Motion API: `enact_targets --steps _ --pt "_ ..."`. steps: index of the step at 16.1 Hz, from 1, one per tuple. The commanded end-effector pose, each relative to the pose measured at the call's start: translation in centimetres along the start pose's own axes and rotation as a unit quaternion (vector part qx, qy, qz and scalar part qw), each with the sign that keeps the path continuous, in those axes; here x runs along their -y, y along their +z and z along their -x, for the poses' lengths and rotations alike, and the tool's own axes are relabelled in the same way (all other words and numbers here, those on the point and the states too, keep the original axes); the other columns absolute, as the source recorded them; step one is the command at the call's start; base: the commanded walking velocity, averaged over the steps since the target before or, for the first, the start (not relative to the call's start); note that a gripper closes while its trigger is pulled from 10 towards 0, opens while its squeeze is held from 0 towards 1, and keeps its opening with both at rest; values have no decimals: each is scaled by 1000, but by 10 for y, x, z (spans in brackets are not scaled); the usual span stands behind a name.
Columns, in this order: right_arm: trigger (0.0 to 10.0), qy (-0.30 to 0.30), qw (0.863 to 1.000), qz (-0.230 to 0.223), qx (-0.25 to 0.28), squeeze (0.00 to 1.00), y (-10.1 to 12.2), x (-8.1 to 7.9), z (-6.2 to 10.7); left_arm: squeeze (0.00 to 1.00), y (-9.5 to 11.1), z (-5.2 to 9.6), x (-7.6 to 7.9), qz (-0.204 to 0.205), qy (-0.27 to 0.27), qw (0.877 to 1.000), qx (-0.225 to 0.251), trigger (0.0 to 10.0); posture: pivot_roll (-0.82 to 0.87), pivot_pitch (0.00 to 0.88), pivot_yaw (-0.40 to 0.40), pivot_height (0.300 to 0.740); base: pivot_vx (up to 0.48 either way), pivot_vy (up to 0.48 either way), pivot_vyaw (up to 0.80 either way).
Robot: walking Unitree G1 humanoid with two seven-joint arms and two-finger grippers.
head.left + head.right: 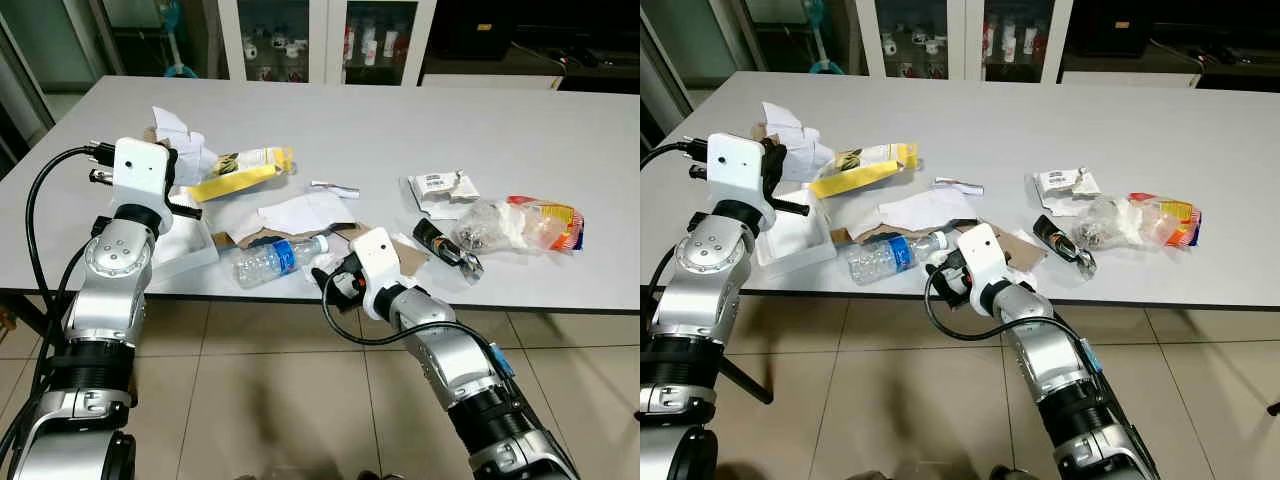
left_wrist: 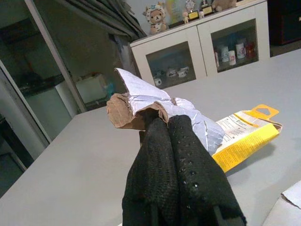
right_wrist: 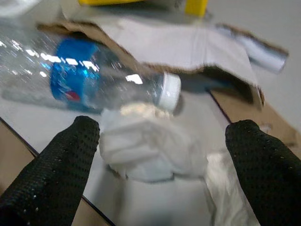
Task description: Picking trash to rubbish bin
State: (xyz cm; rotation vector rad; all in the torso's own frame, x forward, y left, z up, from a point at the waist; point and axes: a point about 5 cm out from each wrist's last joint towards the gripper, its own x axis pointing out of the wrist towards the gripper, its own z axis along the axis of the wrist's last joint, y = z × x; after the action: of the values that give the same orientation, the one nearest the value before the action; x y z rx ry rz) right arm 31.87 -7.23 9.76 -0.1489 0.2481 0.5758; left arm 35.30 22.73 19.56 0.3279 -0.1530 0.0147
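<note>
At the table's (image 1: 560,130) near edge we centre our spread right gripper (image 3: 162,155) over the crumpled tissue (image 3: 150,146) before pinching; our left gripper (image 2: 174,141) pinches torn cardboard (image 2: 123,110).

Blue label with a red, white and blue roundel, Pepsi-style, on the clear plastic bottle (image 3: 89,75); no lettering legible on it. Dark print and a picture on the yellow and white packet (image 2: 244,134), too small to read. Dark printed patch on the white sachet (image 1: 437,184), unreadable. Print on the orange and yellow wrapper (image 1: 556,222) blurred beyond reading. 0 words or numbers readable anywhere
</note>
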Motion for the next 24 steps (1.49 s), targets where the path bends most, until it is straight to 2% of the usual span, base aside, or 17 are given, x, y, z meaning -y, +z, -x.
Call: enact_targets --steps 1,14,15,16,17,24 --pt "10000 -10 1000 1 -9 0 -2 3 -3 0 6 -3 3 0 -8 1000 10 10000 28 32 20 740 0 0 0" --pt "10000 -8 1000 -11 0 0 -2 -7 -17 0 11 -3 7 6 -7 1000 22 10000 46 38 15 740 0 0 0" --pt "9255 -8 1000 -11 -1 0 -3 -7 -17 0 12 -3 7 6 -7 1000 22 10000 46 37 14 740 0 0 0" --pt "3412 -9 1000 -12 -1 0 -4 -7 -18 0 12 -3 8 6 -8 1000 22 10000 46 38 13 740 0 0 0" --pt "0 -9 1000 -13 -1 0 -5 -7 -17 0 12 -3 8 6 -9 1000 23 10000 45 38 13 740 0 0 0" --pt "0 -5 1000 -14 2 0 -7 -8 -18 0 12 -4 9 6 -9 1000 23 10000 44 39 15 740 0 0 0"
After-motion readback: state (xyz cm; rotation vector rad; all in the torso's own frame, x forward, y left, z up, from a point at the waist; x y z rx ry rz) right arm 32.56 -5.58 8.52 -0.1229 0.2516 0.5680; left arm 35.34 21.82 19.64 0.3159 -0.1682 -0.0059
